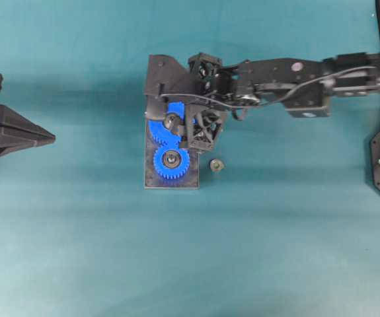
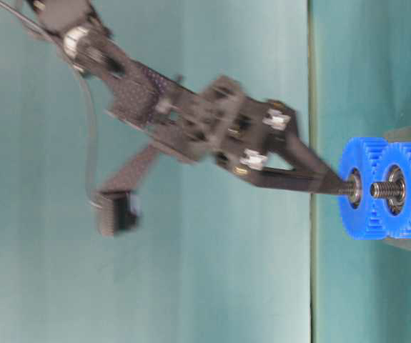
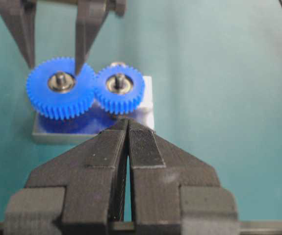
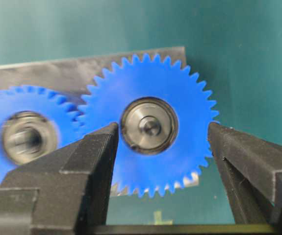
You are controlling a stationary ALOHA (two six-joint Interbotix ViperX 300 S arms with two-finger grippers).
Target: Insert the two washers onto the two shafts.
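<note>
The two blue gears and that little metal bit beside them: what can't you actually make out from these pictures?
- Upper blue gear, overhead view: partly covered by the right gripper.
- Small metal part on the cloth, overhead view: too small to identify.
- Second gear, right wrist view: blurred, its hub unclear.
- Base plate, left wrist view: partly hidden behind the left gripper.

You had even, bright light with soft shadows; the right arm (image 2: 191, 121) blurred at table level.
</note>
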